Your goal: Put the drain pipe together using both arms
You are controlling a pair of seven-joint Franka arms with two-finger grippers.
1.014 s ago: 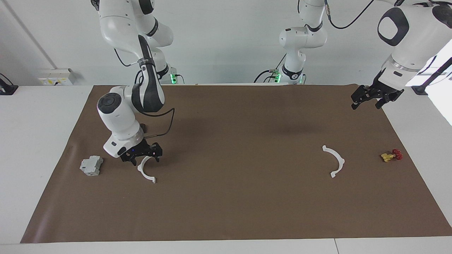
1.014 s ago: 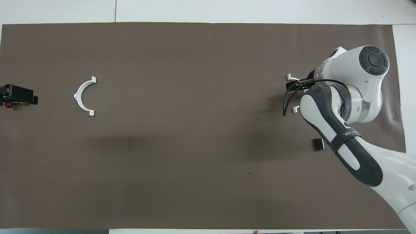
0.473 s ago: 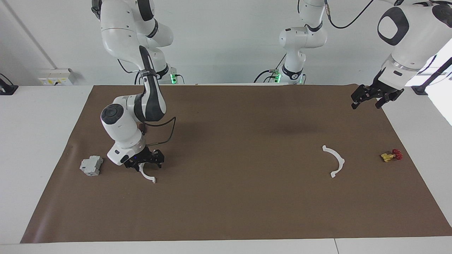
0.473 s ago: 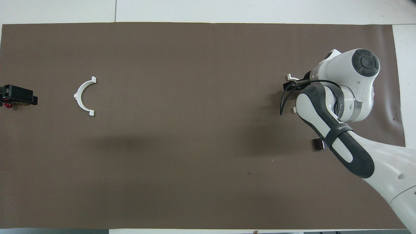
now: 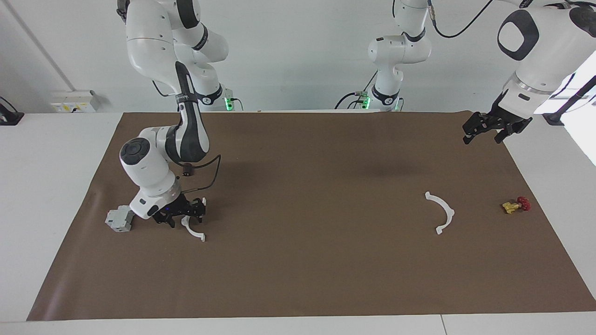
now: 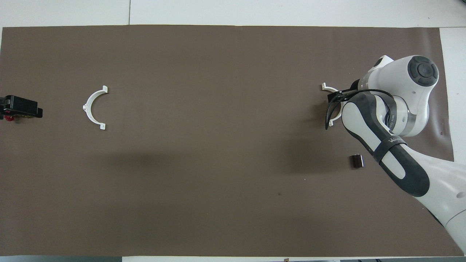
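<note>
Over one half-ring (image 5: 193, 229), right claw (image 5: 182, 217) hangs low, fingers spread.

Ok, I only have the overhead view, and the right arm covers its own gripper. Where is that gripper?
Observer: The right gripper is down at the mat, open, at the nearer end of a half-ring.
Operator: Is anything hidden under that arm?
Observer: Yes, a grey block lies on the mat beside the gripper, toward the right arm's end of the table.
Operator: And is the left gripper touching that red thing?
Observer: No. The left gripper hangs open, well above the mat, and the valve lies on the mat untouched.
</note>
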